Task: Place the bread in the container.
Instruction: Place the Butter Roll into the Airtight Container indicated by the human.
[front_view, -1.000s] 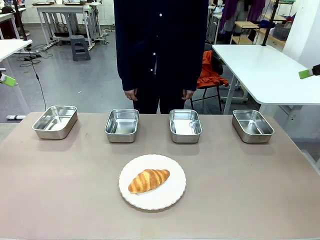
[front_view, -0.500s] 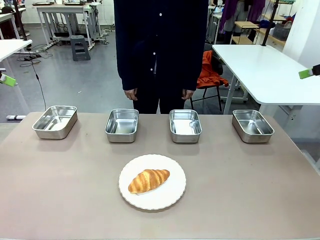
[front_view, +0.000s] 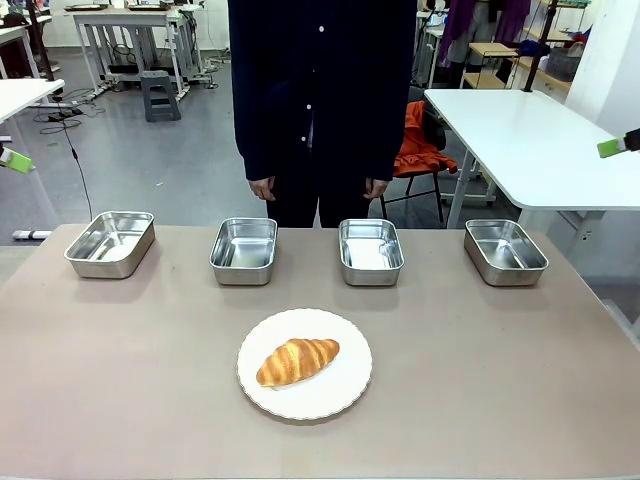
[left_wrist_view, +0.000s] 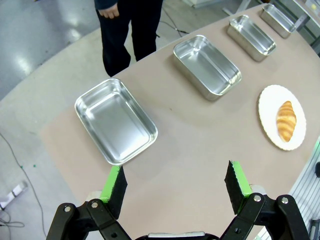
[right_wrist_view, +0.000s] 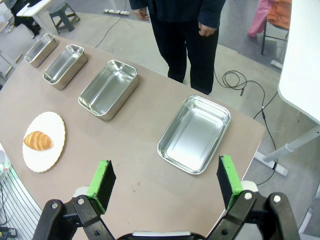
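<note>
On the round white plate (front_view: 346, 398) near the table's front middle lies the bread (front_view: 298, 361), a golden-brown croissant with a ridged, striped crust and tapering ends. The plate has a lightly scalloped rim and sits on a matte tan tabletop (front_view: 520, 390). Along the far edge stand 4 shiny stainless-steel pans, well apart: the far-left pan (front_view: 110, 243), left-middle pan (front_view: 244, 250), right-middle pan (front_view: 370, 251) and far-right pan (front_view: 505, 251). Each is rectangular, with rounded corners and a rolled rim, and their bare floors catch the light. Bare tabletop lies between the plate and the row.

A person (front_view: 320, 90) in dark buttoned clothing stands just behind the 2 middle pans, hands hanging at the sides. A white table (front_view: 530, 140) stands farther right.

The left gripper (left_wrist_view: 175, 172) hangs above the table's left end with its jaws spread wide and nothing between the green pads. The right gripper (right_wrist_view: 165, 167) hangs likewise above the right end, jaws wide.
</note>
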